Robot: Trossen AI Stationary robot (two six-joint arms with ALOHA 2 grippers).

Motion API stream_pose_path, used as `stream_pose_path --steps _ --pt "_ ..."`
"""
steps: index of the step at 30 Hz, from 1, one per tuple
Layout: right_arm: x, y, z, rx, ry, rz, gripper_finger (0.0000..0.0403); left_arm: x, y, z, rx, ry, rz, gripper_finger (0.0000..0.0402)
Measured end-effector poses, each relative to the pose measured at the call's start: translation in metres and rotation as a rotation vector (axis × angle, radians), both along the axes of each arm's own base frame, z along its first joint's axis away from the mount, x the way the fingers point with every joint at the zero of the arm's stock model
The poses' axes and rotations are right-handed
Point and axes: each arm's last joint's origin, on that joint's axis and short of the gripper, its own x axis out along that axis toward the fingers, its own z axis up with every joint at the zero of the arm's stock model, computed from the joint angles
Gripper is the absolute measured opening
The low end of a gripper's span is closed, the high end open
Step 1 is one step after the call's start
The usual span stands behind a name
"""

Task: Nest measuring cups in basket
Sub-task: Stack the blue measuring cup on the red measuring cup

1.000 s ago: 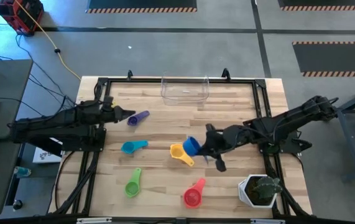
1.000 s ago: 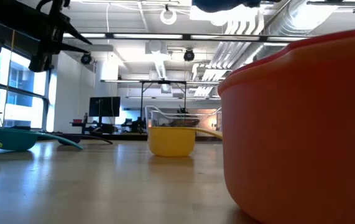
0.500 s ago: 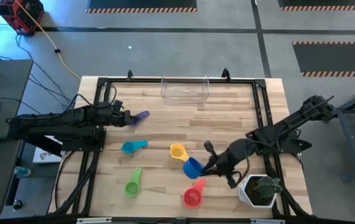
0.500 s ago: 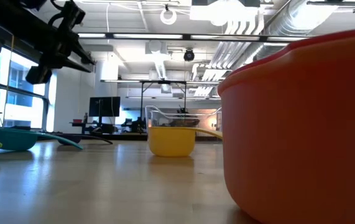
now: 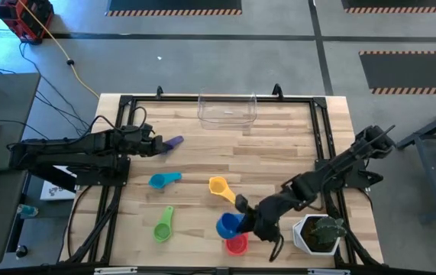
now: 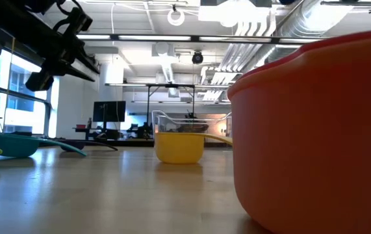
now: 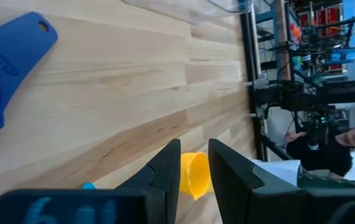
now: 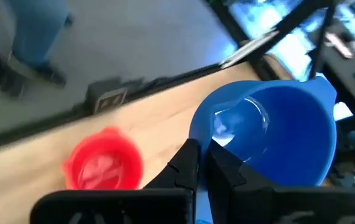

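Observation:
My right gripper (image 5: 247, 223) is shut on the blue cup (image 5: 228, 225), which hangs just above the red cup (image 5: 236, 244) near the table's near edge. That red cup looms orange-red at the low view's right (image 6: 315, 130). The yellow cup (image 5: 219, 187), light blue cup (image 5: 164, 180) and green cup (image 5: 163, 225) lie on the wood. My left gripper (image 5: 159, 145) sits beside the purple cup (image 5: 173, 142), narrowly open, and the cup is off to one side of its fingers (image 7: 3, 56). The clear basket (image 5: 227, 109) stands at the far edge. No separate orange cup shows. My right gripper pinches the blue cup's side wall at the rim (image 8: 203, 127), with one finger (image 8: 227, 165) inside the bowl and the other (image 8: 186, 158) outside. The cup is lifted clear of the table, mouth open toward the wrist camera, above the red cup (image 8: 102, 165).
A white pot with a green plant (image 5: 321, 233) stands at the near right corner, close to my right arm. Black frame rails run along the table's edges (image 5: 318, 122). A person shows beyond the table in the left wrist view (image 7: 351, 137).
My right gripper has carried the blue cup from beside the yellow cup toward the table's near edge, ending above the red cup. My left gripper has crept a little toward the purple cup.

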Motion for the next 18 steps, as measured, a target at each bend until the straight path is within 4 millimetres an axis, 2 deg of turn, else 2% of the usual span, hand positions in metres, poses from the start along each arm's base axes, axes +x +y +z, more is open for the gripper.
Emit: stream_pose_path --steps 7,18 --pt "0.000 0.016 -0.021 -0.262 0.029 0.162 0.0003 0.001 0.000 -0.001 -0.002 0.012 0.000 0.0074" --pt "0.004 0.040 -0.068 -0.403 0.095 0.272 0.0003 0.001 0.000 -0.001 -0.002 0.010 0.000 0.0074"
